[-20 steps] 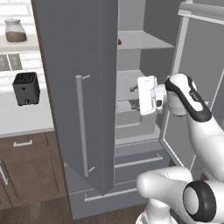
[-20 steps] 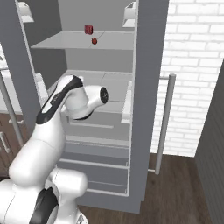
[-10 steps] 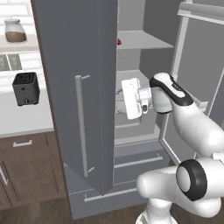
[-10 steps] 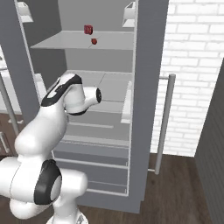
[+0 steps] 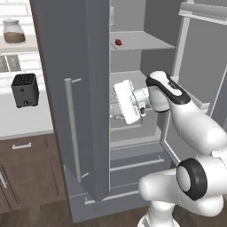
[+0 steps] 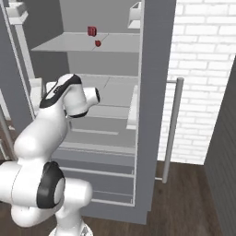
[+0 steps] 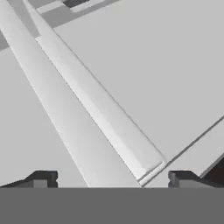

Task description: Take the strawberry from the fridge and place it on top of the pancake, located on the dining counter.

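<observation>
Strawberry (image 6: 97, 43): on the fridge (image 6: 154, 69) upper shelf (image 6: 69, 45), well above the gripper (image 7: 111, 177); jaws spread wide, empty, aimed at the inside of the left door.

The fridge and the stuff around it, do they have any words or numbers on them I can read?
No, there is nothing to read in any of the views.
The fridge: plain grey doors and shelves, no brand or label.
The toaster: dark, with no writing that shows.
The jar: no label.
The strawberry and the red lump beside it: no tags.
The brick wall: no signs.
</observation>
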Available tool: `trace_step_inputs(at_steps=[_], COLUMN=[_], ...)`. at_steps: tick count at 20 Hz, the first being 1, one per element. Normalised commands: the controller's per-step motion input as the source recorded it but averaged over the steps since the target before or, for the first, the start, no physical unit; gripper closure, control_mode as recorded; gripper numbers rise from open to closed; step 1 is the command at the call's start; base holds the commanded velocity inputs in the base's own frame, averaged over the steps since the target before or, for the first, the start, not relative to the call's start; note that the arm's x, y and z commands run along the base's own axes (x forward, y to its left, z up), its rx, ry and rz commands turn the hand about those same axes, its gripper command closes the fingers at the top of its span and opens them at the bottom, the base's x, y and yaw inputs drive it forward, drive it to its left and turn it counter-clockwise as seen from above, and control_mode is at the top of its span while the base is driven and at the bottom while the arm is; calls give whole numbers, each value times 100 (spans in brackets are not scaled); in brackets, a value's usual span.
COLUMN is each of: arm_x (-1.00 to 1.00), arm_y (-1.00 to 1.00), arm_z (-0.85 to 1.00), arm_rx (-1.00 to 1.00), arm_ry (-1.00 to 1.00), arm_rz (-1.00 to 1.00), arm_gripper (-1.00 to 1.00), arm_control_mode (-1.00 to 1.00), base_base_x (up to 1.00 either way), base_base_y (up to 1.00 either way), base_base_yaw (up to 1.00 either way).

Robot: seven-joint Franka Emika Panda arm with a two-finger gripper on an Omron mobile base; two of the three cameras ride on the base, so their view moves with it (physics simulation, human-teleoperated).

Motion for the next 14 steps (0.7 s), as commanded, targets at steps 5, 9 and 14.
trace_step_inputs(at_steps=[5, 9, 14], arm_x=[-50, -42, -29], arm_y=[98, 92, 72], arm_z=[-2, 0, 0], arm_rx=[-1, 0, 0], arm_ry=[-12, -7, -4], arm_rz=[11, 1, 0], arm_gripper=[-100, -100, -100], arm_control_mode=[-100, -100, -100], base_base_x=[0, 0, 0], base_base_y=[0, 0, 0], base_base_yaw=[0, 0, 0])
